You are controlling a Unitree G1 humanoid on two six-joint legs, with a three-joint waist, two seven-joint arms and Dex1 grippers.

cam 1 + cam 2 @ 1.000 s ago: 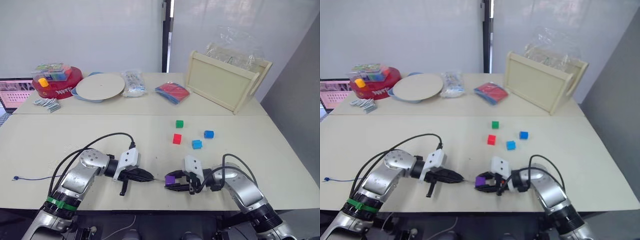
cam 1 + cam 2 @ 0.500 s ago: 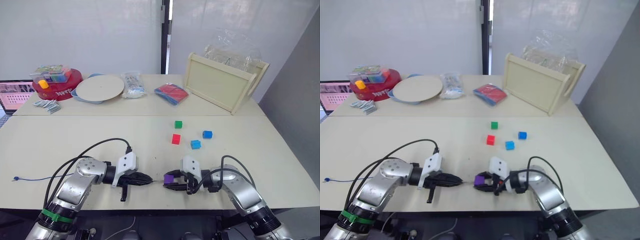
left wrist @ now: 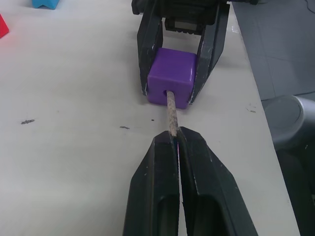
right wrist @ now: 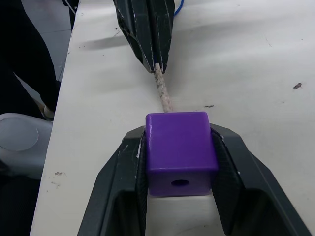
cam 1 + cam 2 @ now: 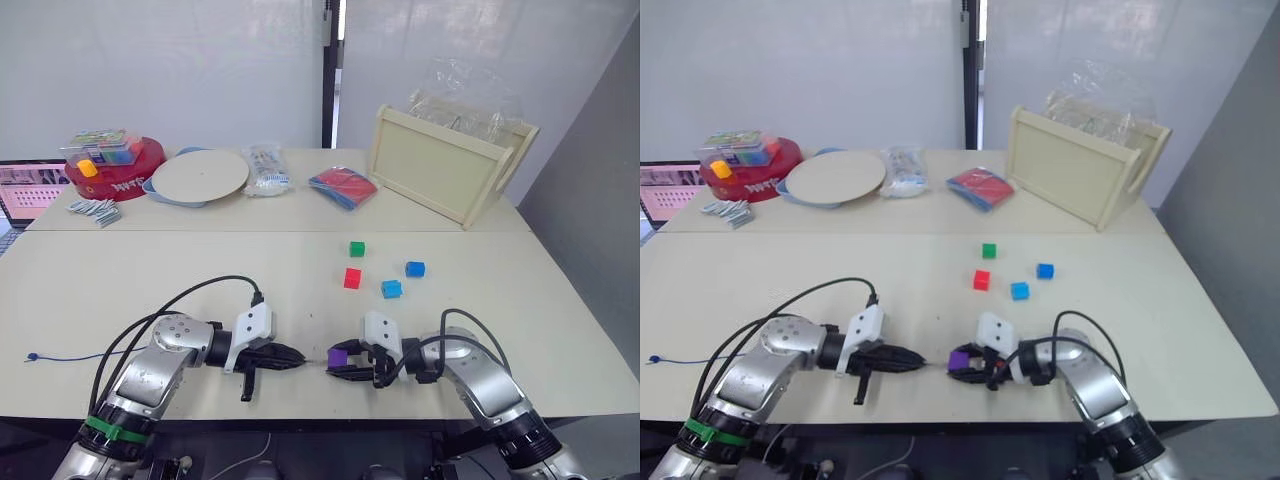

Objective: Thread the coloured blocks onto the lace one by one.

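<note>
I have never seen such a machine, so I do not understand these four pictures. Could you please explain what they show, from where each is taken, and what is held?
This is a humanoid robot with two arms, each ending in a gripper of two black fingers. The two wide pictures come from a camera on its head, looking down over a table. The two close pictures come from cameras on its wrists.

The left gripper is shut on the pale stiff tip of the lace, a thin blue cord that trails away across the table. The right gripper is shut on a purple block. The tip has entered the block's hole.

A green block, a red block and two blue blocks wait on the table. Farther back lie a wooden tray, a plate and a red tin.
</note>
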